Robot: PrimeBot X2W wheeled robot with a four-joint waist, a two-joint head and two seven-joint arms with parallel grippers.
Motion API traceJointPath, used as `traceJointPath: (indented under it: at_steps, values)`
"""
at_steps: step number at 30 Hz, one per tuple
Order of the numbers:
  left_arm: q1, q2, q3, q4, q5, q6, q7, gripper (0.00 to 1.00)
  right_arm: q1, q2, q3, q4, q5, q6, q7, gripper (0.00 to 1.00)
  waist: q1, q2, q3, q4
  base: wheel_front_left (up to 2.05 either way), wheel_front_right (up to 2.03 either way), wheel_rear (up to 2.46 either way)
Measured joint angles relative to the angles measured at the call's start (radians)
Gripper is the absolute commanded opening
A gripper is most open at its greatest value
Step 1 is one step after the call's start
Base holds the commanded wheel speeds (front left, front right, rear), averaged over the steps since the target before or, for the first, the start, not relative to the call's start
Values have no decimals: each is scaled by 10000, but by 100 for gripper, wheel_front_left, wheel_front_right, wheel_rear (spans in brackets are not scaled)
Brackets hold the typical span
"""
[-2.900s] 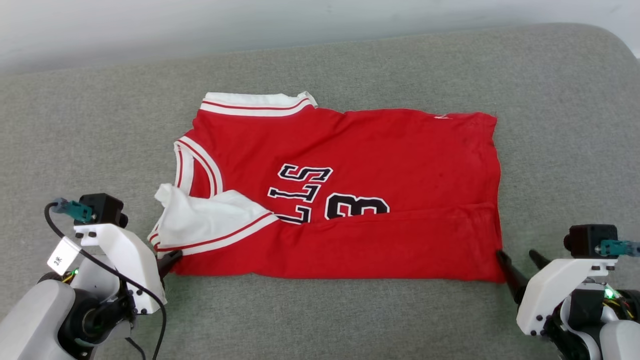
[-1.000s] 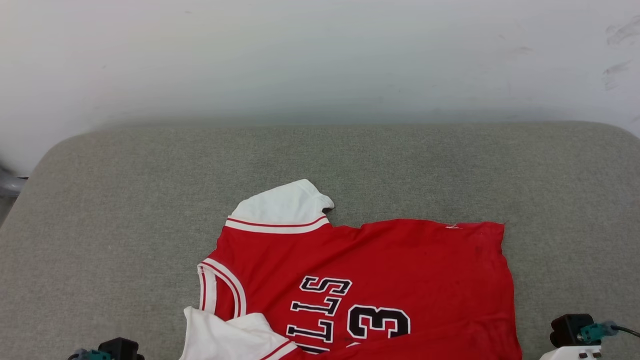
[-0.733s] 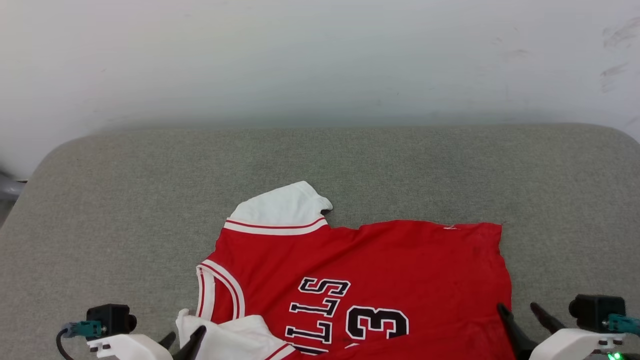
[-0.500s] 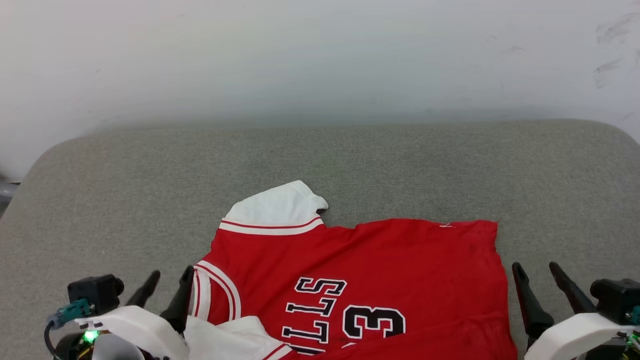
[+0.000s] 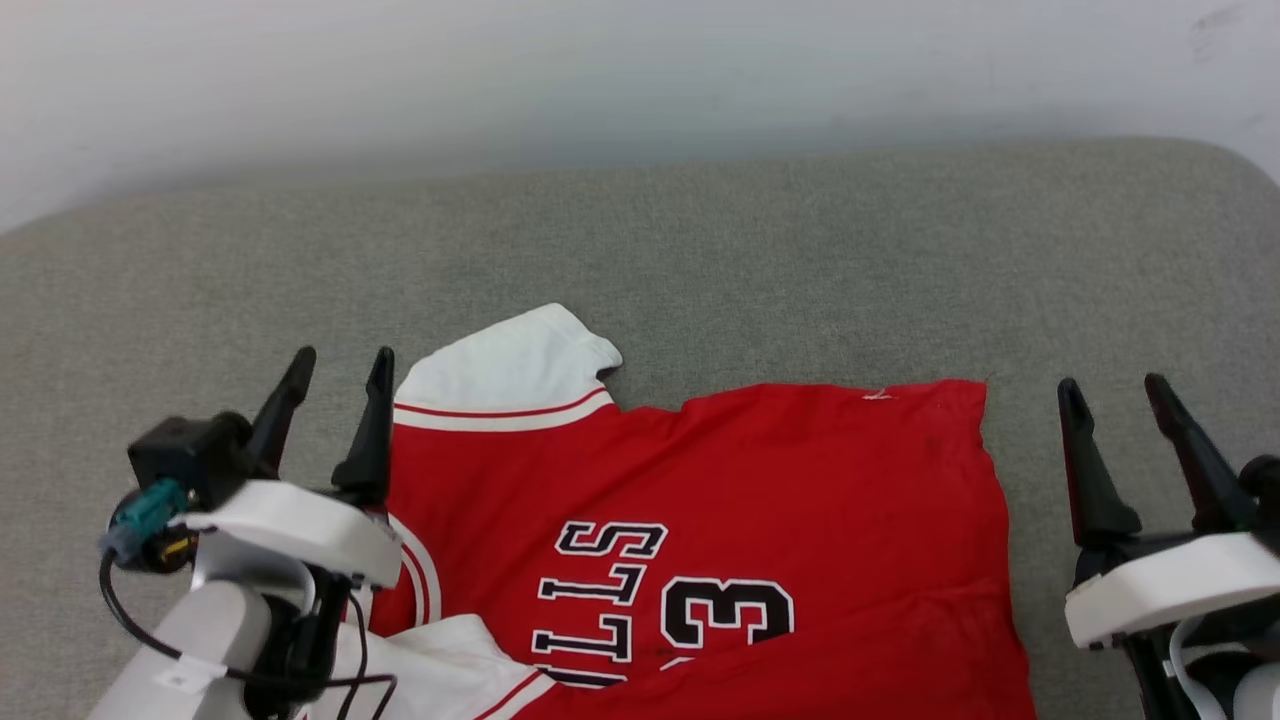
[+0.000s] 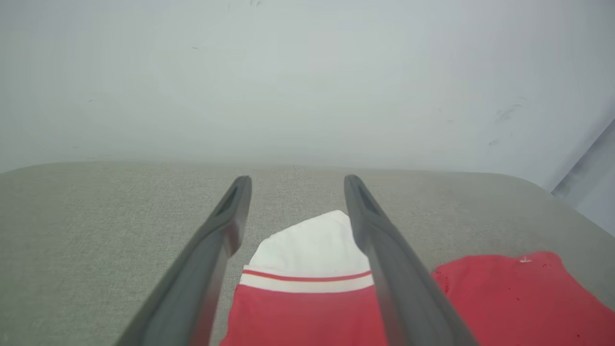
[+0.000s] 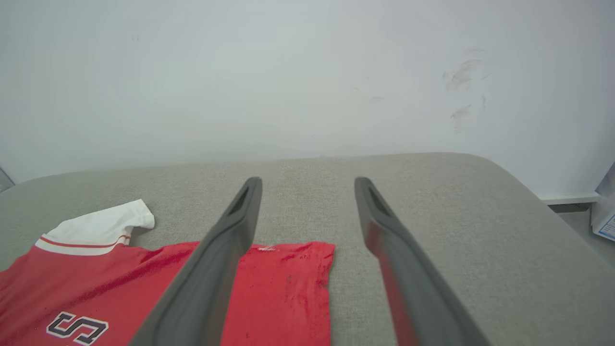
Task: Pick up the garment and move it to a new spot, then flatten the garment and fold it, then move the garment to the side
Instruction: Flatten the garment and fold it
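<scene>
Head view: the red jersey T-shirt (image 5: 760, 500) lies flat on the grey cushion (image 5: 700, 230). Its long axis runs across the robot's front, with the collar end by the left gripper (image 5: 340, 358) and the hem end by the right gripper (image 5: 1112, 385) (so each arm is nearer its own end). Both claws are spread wide and hold nothing. The right one is just beside the hem, apart from it.

Left wrist view: the white sleeve (image 6: 307, 245) lies ahead between the parted fingers (whether they touch it, I cannot tell).

Right wrist view: the hem corner (image 7: 323, 252) lies ahead between the parted fingers, and the rest of the shirt spreads off to that view's left.
</scene>
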Motion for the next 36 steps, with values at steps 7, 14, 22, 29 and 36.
traceJointPath:
  at_steps: [7, 14, 22, 29, 36]
  values:
    - [-1922, 27, -54, 909, 44, -696, 336, 100, -933, 35, 140, -265, -40, 0, -245, 100, 2, 0, 1176, -372, 0, 0, 0]
    - [-3788, 443, -380, 2025, -393, -1670, 2378, 100, -1372, 44, 165, 59, 249, 0, -570, 100, 2, 0, 2108, -1006, 0, 0, 0]
    - [-5200, 1396, -920, 2970, -1743, -2458, 6786, 100, -1543, 46, 257, 719, 673, 0, -1032, 100, 2, 0, 2741, -1721, 0, 0, 0]
    - [-5633, 1753, -1179, 3473, -2456, -2474, 9102, 100, -1702, 46, 407, 1239, 961, 0, -1392, 100, 1, 0, 3117, -2094, 0, 0, 0]
    - [-5801, 1676, -1312, 3824, -2846, -2307, 9967, 0, -1871, 46, 477, 1661, 1260, 0, -1398, 100, -2, 0, 3287, -2215, 0, 0, 0]
